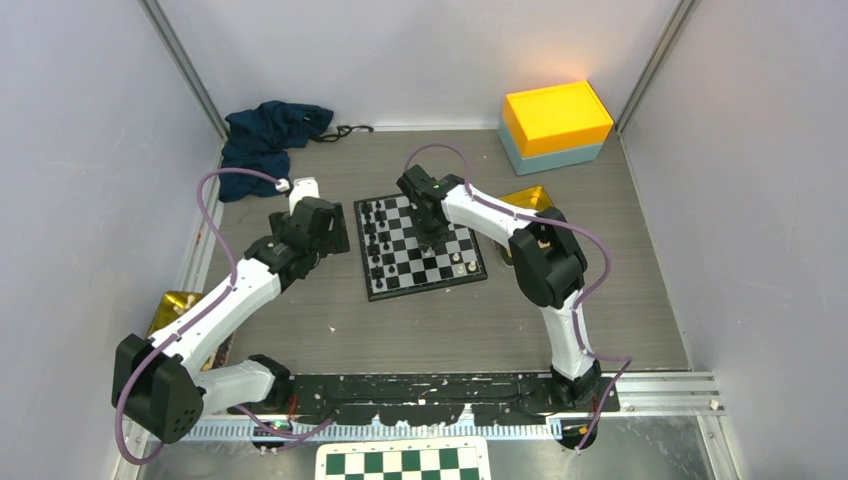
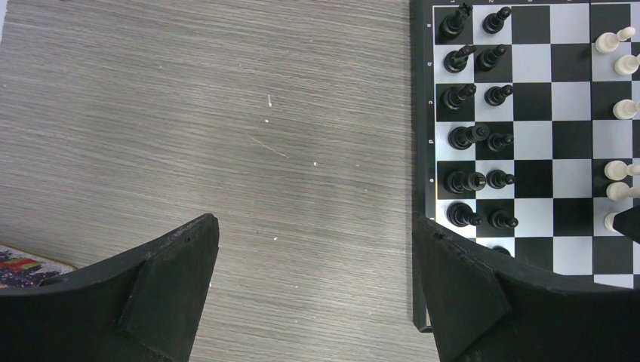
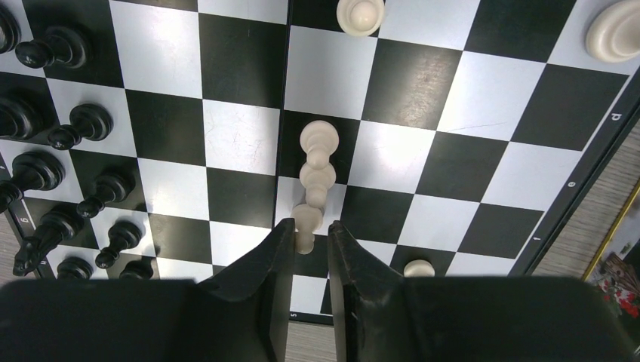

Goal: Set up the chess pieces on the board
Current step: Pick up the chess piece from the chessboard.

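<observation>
Right hand (image 3: 310, 226) brackets a white piece (image 3: 306, 217) on the board (image 3: 241, 139), grip unclear; left hand (image 2: 315, 226) gapes empty. Next likely: seat it squarely.

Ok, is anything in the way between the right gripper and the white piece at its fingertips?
Nothing visible. The white piece lies right between the tips of the right gripper, out on the board, with no other piece in the gap. The squares on either side of it are bare.
</observation>
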Available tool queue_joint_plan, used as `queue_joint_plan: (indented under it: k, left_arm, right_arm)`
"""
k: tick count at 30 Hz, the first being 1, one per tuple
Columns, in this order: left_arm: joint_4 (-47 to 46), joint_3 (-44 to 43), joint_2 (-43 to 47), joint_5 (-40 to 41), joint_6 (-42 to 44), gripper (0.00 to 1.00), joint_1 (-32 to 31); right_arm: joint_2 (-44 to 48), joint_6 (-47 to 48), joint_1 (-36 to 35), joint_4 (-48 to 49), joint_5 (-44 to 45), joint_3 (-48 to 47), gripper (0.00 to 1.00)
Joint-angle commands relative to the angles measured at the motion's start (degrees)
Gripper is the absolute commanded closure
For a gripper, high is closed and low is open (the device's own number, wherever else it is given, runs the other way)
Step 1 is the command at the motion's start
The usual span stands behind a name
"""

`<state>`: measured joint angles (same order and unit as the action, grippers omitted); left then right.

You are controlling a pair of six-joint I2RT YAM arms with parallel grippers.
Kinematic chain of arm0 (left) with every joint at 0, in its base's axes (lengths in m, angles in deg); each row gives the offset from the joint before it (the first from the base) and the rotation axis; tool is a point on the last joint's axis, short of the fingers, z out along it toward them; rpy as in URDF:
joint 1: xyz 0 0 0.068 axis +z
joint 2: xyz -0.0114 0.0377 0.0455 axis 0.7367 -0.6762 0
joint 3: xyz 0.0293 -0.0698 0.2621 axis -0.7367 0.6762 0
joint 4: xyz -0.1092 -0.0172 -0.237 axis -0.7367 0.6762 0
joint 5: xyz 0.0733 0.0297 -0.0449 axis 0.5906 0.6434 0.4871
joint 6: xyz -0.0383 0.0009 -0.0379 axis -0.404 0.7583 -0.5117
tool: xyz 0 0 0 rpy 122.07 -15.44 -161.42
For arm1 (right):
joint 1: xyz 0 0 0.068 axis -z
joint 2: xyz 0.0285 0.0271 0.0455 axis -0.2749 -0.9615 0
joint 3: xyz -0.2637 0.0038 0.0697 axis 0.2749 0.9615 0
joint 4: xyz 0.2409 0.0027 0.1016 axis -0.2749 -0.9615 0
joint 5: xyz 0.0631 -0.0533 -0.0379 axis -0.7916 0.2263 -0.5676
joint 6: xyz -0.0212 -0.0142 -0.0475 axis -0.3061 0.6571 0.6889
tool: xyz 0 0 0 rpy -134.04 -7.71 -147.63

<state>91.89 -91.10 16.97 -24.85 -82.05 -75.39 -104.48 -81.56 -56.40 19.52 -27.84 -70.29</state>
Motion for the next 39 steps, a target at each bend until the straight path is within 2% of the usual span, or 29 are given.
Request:
queue_joint_plan:
  k: [1, 10, 15, 39]
  left_arm:
    - [-2.7, 0.1, 0.2, 0.7, 0.5, 0.00, 0.4]
    - [-2.9, -0.1, -0.2, 0.6, 0.5, 0.00, 0.4]
    - [-3.1, -0.3, -0.3, 0.7, 0.7, 0.00, 0.4]
    - [-2.8, -0.7, -0.3, 0.7, 0.9, 0.00, 0.4]
  right_arm:
    - [0.0, 0.6, -0.4, 0.4, -0.6, -2.5, 0.74]
    - [1.0, 0.9, -0.4, -0.2, 0.2, -2.4, 0.91]
    - [2.4, 1.1, -0.4, -0.4, 0.9, -2.1, 0.96]
    - [7.0, 1.6, 5.5, 0.8, 2.5, 3.5, 0.97]
